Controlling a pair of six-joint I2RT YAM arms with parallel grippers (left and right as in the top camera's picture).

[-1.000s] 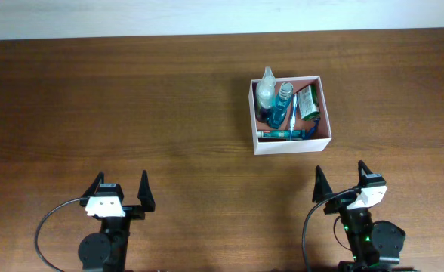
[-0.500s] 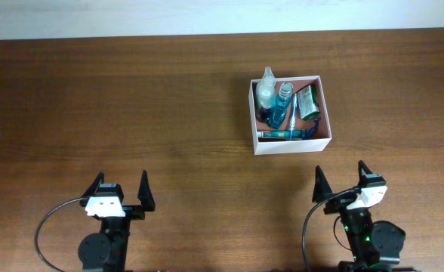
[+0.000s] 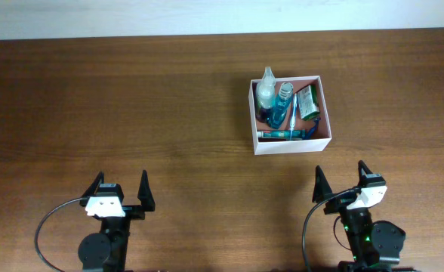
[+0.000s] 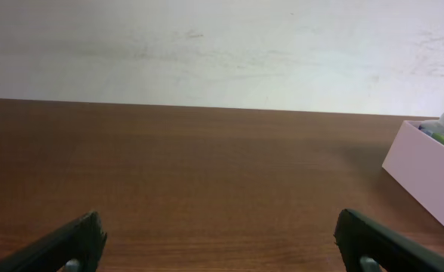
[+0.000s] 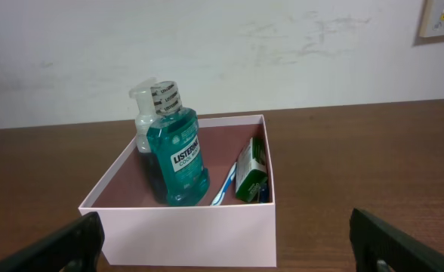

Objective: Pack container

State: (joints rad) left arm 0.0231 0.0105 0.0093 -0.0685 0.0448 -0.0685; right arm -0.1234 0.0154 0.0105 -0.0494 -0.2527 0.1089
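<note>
Well apart from container (image 3: 290, 145): left claw (image 3: 121, 178), right claw (image 3: 340, 170) agape.

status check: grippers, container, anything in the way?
Left gripper open, right gripper open, both holding nothing. Container on table, mouthwash bottle and green box inside. Nothing seen between grippers and container.

left gripper (image 4: 220, 240) fingers (image 4: 75, 243): bottom edge is cutting off all but the tips.
right gripper (image 5: 226, 243) fingers (image 5: 63, 243): likewise showing tips only.
container (image 4: 426, 177): ahead-right of the left gripper, running off the right edge.
clear bottle (image 5: 141, 113): ahead of the right gripper, mostly hiding behind the mouthwash bottle (image 5: 178, 155).
green box (image 5: 250, 172): near wall is covering its base.
frame (image 5: 442, 17): far ahead-right, being cropped at the corner.
</note>
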